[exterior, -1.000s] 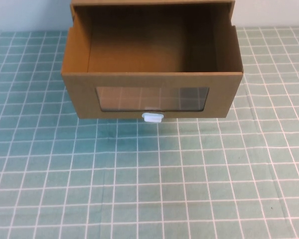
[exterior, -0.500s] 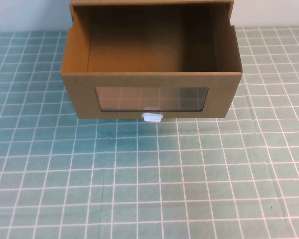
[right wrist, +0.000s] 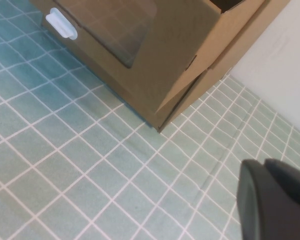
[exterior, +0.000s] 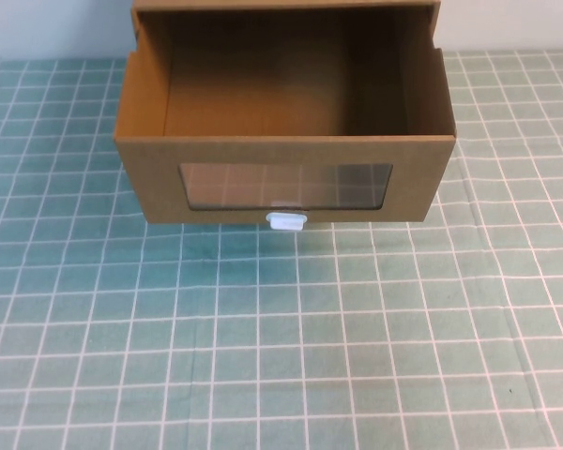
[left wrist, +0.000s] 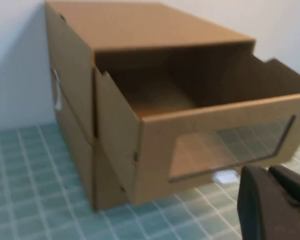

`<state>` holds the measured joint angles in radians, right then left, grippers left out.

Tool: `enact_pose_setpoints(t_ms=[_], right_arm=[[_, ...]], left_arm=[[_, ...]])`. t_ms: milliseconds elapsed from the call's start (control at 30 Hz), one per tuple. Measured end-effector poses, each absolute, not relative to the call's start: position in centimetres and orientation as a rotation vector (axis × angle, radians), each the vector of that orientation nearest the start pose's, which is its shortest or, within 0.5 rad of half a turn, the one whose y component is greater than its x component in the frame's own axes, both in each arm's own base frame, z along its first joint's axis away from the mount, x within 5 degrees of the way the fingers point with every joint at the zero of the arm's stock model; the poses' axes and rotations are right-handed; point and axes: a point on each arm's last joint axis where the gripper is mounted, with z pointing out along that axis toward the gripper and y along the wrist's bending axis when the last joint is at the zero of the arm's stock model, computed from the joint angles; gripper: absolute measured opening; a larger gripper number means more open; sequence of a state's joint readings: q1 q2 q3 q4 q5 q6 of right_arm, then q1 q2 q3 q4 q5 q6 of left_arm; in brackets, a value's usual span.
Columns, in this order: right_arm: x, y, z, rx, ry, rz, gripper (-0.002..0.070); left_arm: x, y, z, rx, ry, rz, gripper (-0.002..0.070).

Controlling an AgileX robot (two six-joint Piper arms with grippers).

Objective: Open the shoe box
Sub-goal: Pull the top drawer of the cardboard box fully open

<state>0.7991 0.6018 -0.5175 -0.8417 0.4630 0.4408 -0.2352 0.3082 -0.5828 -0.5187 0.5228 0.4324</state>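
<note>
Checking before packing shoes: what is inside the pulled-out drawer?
Only bare cardboard floor and walls show inside the drawer; no contents. Its back end is covered by the outer sleeve. The left gripper and the shut right gripper hang outside, clear of it.

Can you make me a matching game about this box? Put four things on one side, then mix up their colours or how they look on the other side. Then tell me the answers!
Things:
1. drawer
2. handle
3. window
4. tablecloth

Descriptions:
A. white
B. green with white lines
C. pulled out and empty
D. see-through

Pairs: 1-C, 2-A, 3-D, 4-B.

Neither arm touches the box. The left gripper and the right gripper, which is shut, show only at the edge of their own wrist views.
</note>
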Motion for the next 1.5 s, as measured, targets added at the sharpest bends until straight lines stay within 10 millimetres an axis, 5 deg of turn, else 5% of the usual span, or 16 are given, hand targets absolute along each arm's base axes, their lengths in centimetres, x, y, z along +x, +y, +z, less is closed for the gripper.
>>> enact_pose_setpoints(t_ms=[133,233,500,800,1000,1500], right_arm=[[10.6,6.6,31.1,-0.812,1.683,-0.007,-0.0013],[10.6,6.6,31.1,-0.812,1.683,-0.007,-0.0013],[10.6,6.6,31.1,-0.812,1.683,-0.007,-0.0013],[10.6,6.6,31.1,-0.812,1.683,-0.007,-0.0013],[10.6,6.6,31.1,-0.812,1.683,-0.007,-0.0013],[10.6,6.6,31.1,-0.812,1.683,-0.007,-0.0013]], left_arm=[[4.5,-2.6,33.6,0.407,1.599,-0.233,-0.0005],[4.7,-2.2,31.0,0.436,1.636,-0.138,-0.0005],[4.9,-1.4,23.7,0.322,1.645,-0.07,-0.0005],[5.4,-1.2,18.6,0.24,1.718,-0.084,-0.0005],[5.1,-1.4,17.1,0.267,1.85,-0.104,-0.0005],[5.1,-1.4,17.0,0.273,1.864,-0.101,-0.0005]])
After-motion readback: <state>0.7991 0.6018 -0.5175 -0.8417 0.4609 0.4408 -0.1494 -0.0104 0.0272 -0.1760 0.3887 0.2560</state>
